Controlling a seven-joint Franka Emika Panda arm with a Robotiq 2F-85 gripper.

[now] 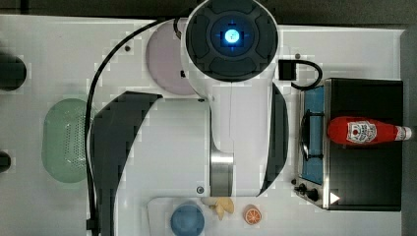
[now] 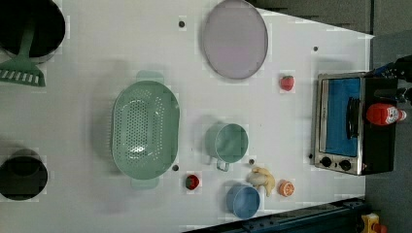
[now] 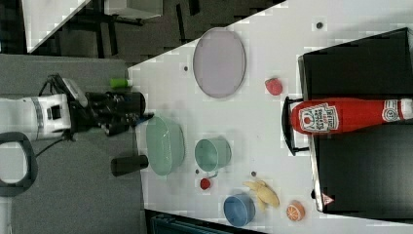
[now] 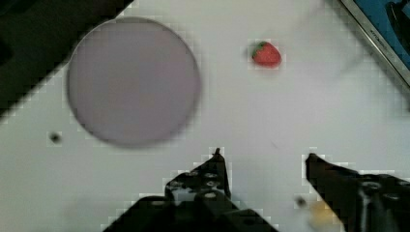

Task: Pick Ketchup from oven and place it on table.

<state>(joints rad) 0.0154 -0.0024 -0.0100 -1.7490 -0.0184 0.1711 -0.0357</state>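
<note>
Wrist view: the gripper (image 4: 263,162) is being held wide apart with nothing pinched, over bare white table (image 4: 290,111), a lilac plate (image 4: 133,79) upper left and a strawberry (image 4: 266,53) up top. Top view: the ketchup (image 1: 366,131) is lying on its side on the black oven (image 1: 366,182) at right, cap pointing at the frame's right edge. Right view: the red bottle's white label is being shown, dark floor along the upper left.
</note>
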